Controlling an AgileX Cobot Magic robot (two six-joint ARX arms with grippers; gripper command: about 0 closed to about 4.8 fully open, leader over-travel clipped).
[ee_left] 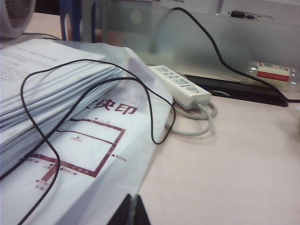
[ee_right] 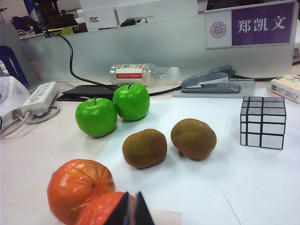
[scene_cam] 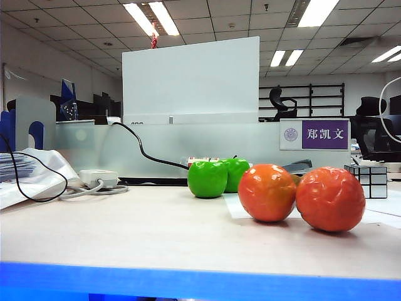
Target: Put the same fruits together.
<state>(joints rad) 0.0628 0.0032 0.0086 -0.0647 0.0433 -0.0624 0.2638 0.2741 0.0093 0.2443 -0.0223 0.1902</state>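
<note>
Two glossy orange-red fruits (scene_cam: 267, 192) (scene_cam: 330, 199) sit touching near the table's front right. Two green apples (scene_cam: 207, 179) (scene_cam: 237, 172) stand together behind them. In the right wrist view, two fuzzy brown kiwis (ee_right: 144, 148) (ee_right: 193, 138) lie side by side on white paper, nearer than the apples (ee_right: 96, 117) (ee_right: 131, 101). My right gripper (ee_right: 131, 212) is shut and empty, just short of the nearer orange-red fruit (ee_right: 99, 212), beside the other (ee_right: 77, 185). My left gripper (ee_left: 132, 212) is nearly shut and empty, over a printed plastic bag, away from the fruits. Neither gripper shows in the exterior view.
A mirrored cube (ee_right: 263, 122) stands on the paper right of the kiwis. A stapler (ee_right: 211, 80) and a lying bottle (ee_right: 140, 72) are by the back partition. On the left are a paper stack (ee_left: 42, 89), a power strip (ee_left: 180, 86) and loose black cable (ee_left: 154, 122).
</note>
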